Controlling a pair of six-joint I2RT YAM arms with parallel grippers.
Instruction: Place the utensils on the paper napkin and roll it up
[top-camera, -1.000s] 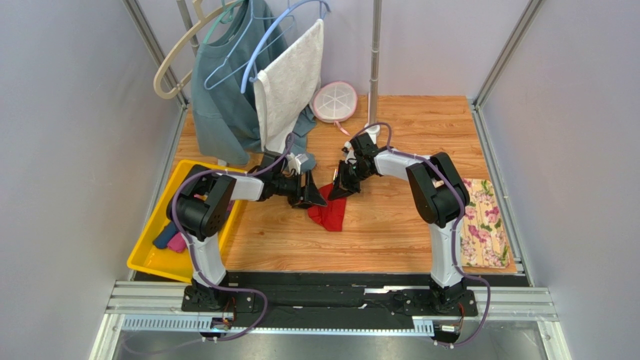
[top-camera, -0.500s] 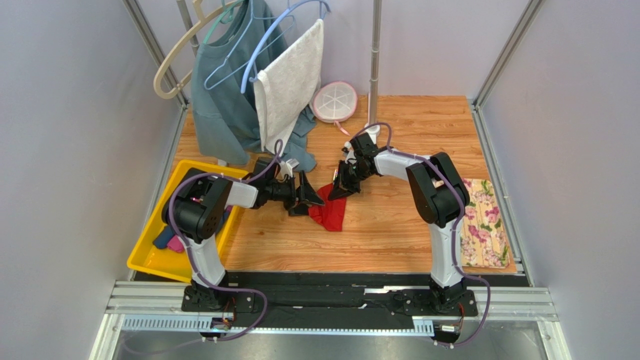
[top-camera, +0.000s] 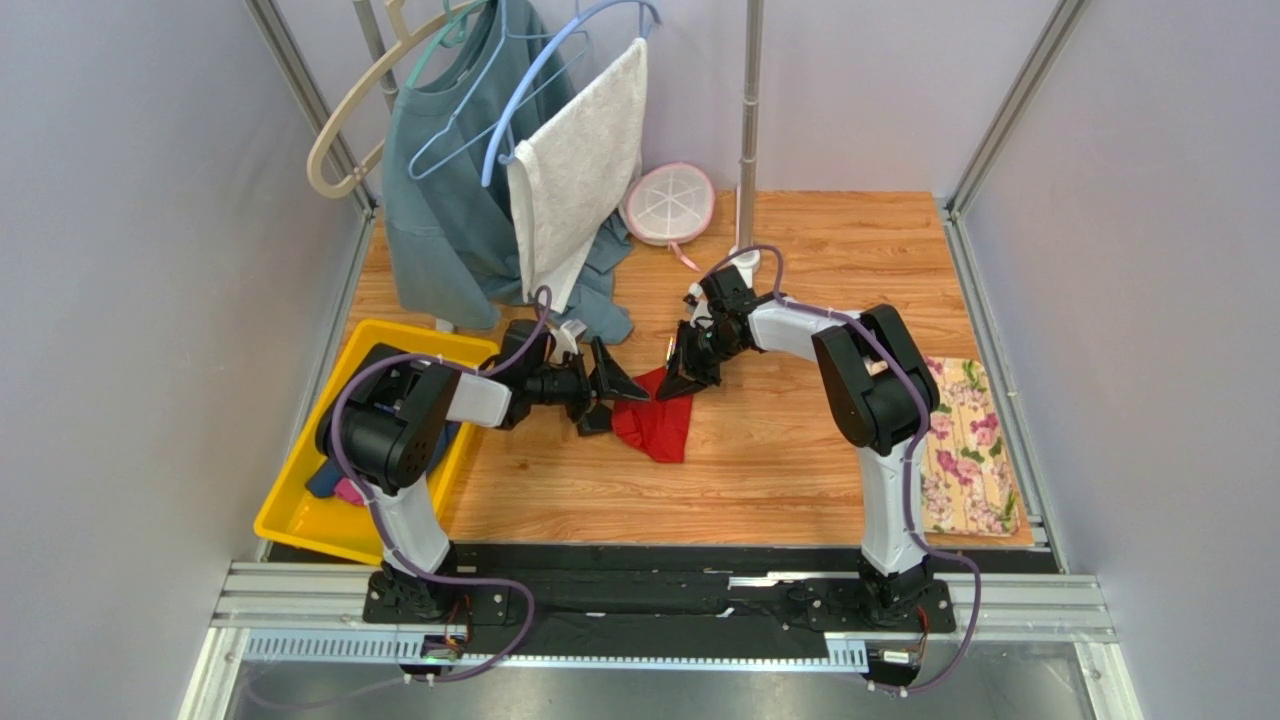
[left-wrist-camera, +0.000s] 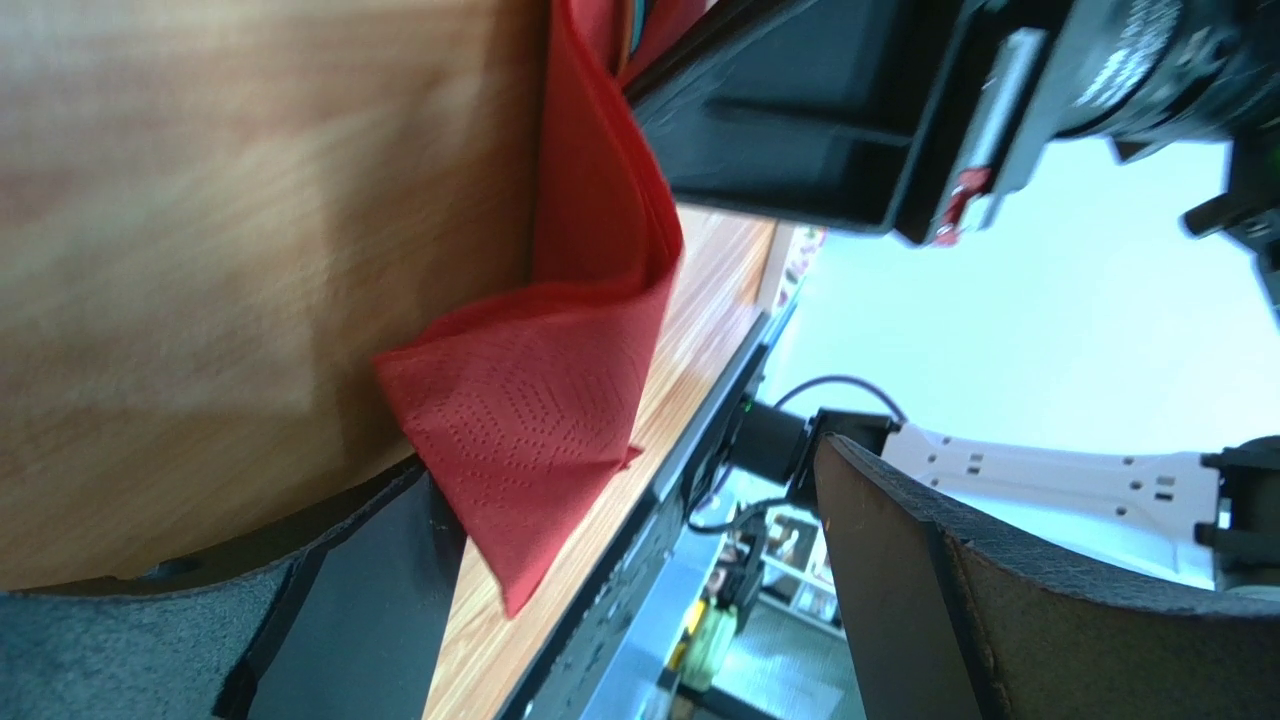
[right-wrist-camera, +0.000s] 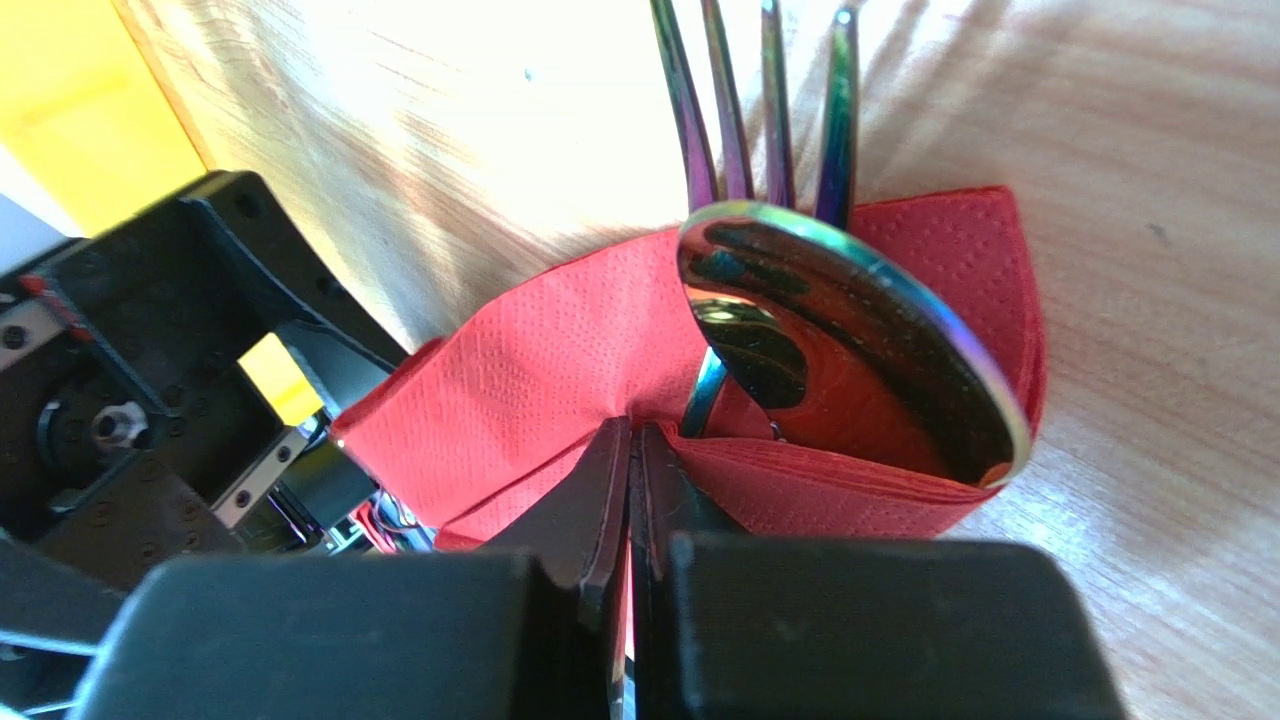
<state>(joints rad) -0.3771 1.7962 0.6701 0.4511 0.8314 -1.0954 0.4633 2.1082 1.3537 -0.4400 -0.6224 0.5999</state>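
My left arm extends low toward centre; left gripper (top-camera: 619, 393) jaws stand wide apart. My right arm bends inward; right gripper (right-wrist-camera: 631, 438) jaws pinch the paper napkin (right-wrist-camera: 519, 390).

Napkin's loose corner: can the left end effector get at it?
Probably yes. The left end effector stands open with the napkin corner between its fingers, nothing blocking; the right end effector pinches the far fold.

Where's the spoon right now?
Right wrist view: the spoon lies on the folded red paper napkin, just beyond the shut right gripper, with the fork tines poking out past its bowl.
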